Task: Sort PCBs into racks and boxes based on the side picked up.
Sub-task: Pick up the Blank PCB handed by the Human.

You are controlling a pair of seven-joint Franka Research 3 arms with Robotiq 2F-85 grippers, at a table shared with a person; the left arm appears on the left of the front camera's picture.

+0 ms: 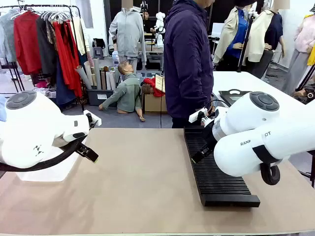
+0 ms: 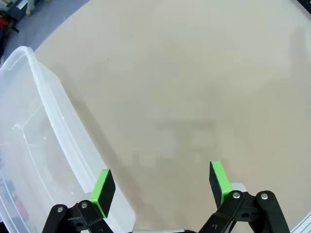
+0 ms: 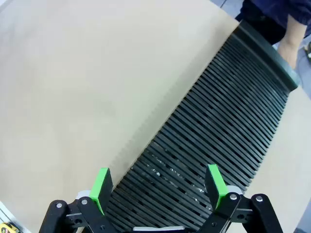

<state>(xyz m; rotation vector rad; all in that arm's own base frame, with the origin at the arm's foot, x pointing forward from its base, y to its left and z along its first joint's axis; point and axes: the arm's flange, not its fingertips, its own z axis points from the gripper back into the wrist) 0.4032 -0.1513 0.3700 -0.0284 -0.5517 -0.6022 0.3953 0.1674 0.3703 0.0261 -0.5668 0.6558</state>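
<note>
The rack [image 1: 216,172] lies near the table's [image 1: 142,187] right edge, right tool [image 3: 156,184] spread above it; left tool [image 2: 160,182] spread beside the tub [image 2: 29,141].

I see the long black rack [image 1: 211,184] lying flat on the right of the surface [image 1: 138,187], its slots facing up. The clear tub [image 2: 60,114] sits upright on the left.

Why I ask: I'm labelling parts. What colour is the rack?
Black, finely slotted; the rack shows best in the right wrist view.
</note>
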